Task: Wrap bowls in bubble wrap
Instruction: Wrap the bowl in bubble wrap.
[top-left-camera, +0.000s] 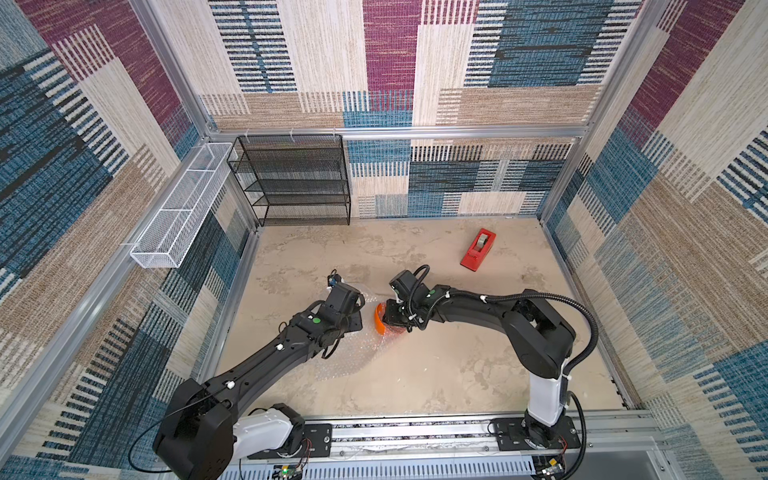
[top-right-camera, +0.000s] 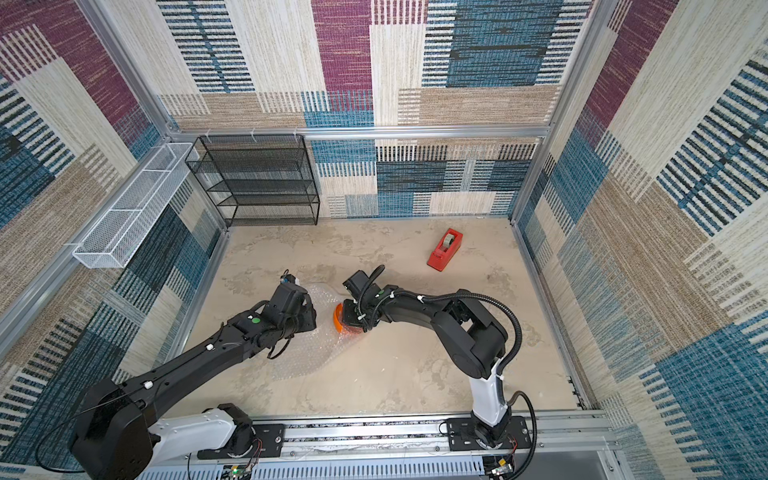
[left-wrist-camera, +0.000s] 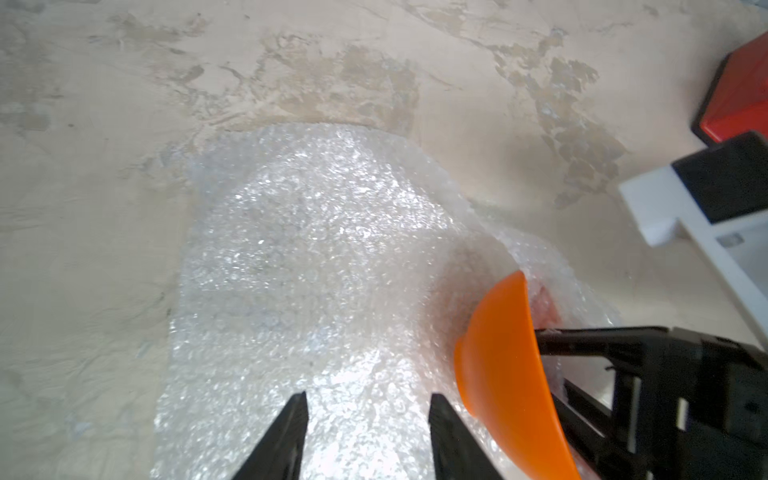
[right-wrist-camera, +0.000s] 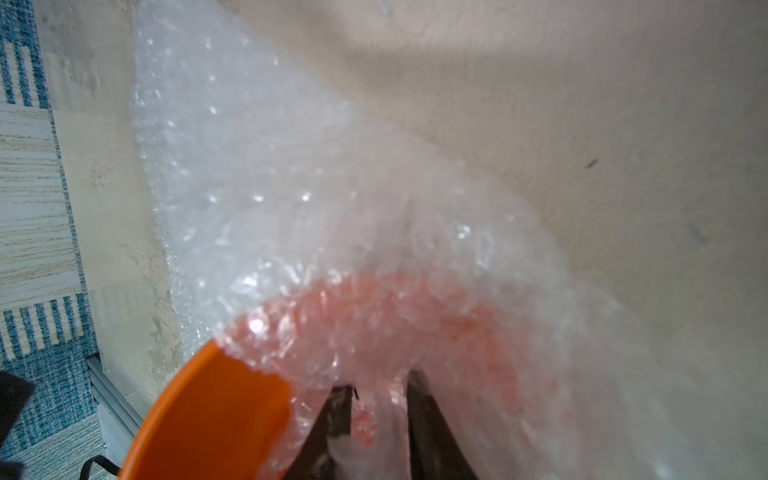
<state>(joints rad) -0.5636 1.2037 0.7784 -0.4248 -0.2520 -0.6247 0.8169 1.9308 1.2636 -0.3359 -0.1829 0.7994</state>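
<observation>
Top views, read from the left: a long white wire basket (top-left-camera: 174, 212) is mounted on the left wall, and a black mesh shelf rack (top-left-camera: 295, 183) is set against the back wall. Nearer the front, the left gripper (left-wrist-camera: 368, 397) is held low over a clear, crinkly sheet of bubble wrap (top-left-camera: 332, 361) spread on the mottled beige tabletop (top-left-camera: 457, 374). In the left wrist view its jaws are seen moderately parted, with nothing between them (only wrap lies beneath). Just beside it, a small glossy bright-orange plastic bowl (top-left-camera: 379, 321) is tipped on edge above the wrap. Its mouth is entered by the right gripper (right-wrist-camera: 376, 409), whose fingers are parted narrowly around a fold of wrap, as the right wrist view shows. Part of the bowl is covered by that fold. Well apart, toward the back right, a red boxy tape dispenser (top-left-camera: 478, 249) is seen on the tabletop.
</observation>
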